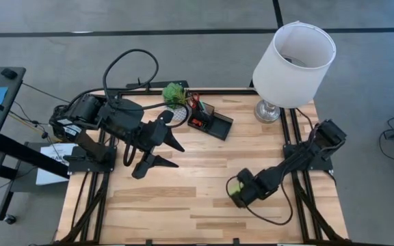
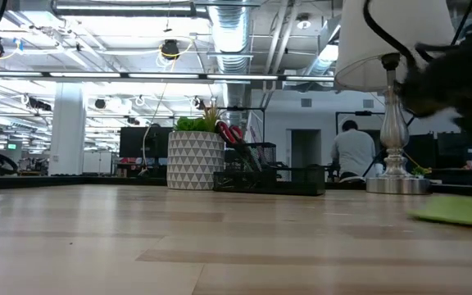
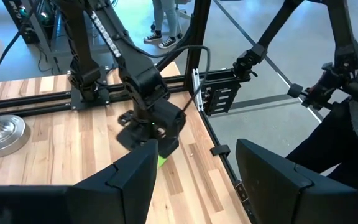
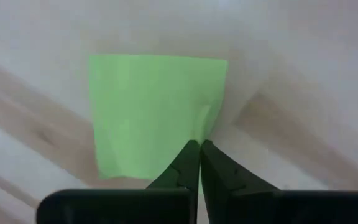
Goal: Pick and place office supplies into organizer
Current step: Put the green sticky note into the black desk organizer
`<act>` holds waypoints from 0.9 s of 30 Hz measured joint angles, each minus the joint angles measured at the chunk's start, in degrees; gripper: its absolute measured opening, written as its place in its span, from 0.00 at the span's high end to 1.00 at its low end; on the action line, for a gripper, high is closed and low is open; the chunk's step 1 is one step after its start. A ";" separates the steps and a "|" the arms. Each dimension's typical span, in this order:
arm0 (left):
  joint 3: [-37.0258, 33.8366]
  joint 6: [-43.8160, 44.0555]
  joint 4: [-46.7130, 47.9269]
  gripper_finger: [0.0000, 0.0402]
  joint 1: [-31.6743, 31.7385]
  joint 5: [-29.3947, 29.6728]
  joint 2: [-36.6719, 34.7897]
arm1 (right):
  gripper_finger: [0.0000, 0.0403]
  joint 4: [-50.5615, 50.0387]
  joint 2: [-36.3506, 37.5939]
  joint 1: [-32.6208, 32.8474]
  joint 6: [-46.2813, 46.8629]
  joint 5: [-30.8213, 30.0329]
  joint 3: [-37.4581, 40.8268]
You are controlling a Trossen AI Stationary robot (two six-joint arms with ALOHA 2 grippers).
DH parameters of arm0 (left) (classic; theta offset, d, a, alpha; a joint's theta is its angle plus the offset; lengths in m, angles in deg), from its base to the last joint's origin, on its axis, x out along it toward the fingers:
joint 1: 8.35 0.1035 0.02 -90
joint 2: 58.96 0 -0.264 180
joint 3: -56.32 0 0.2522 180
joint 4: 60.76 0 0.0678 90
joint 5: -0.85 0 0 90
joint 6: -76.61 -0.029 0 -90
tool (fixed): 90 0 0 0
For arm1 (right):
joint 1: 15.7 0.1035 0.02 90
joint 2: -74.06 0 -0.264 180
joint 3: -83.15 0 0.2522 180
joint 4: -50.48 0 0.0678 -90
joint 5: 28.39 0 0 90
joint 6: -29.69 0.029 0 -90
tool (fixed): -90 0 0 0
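Right gripper's dark fingers (image 4: pixel 199 163) pinch shut on the flat lime-green square sticky-note pad (image 4: pixel 151 109); left fingers (image 3: pixel 191 177) are half open.

Right gripper (image 4: pixel 199 152) is sitting low at the high view's lower right, fingers pressed together at the tips. Left gripper (image 1: pixel 157 145) is hanging at centre left, fingers (image 3: pixel 272 180) half open, gripping nothing.

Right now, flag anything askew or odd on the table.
The lime-green sticky-note pad lies alone on the bare wood, far from the organizer; the right hand has pinched shut on its edge, puckering the top sheet.
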 joint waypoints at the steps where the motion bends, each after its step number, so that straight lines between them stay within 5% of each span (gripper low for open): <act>1: 0.00 0.00 -0.02 0.48 0.00 0.01 0.00 | 1.00 -0.39 0.81 -0.41 0.25 -1.30 -0.04; 8: 0.00 -0.07 -0.02 0.48 0.00 0.01 0.00 | 1.00 -5.78 5.27 -7.65 -5.64 -9.13 -0.13; 16: 0.00 0.00 -0.02 0.48 0.00 -0.02 0.00 | 1.00 -4.71 10.50 -24.81 -20.54 -19.83 -0.22; 27: 0.00 0.18 0.02 0.48 0.00 -0.24 -0.02 | 1.00 10.97 16.73 -42.41 -38.54 -20.74 -0.44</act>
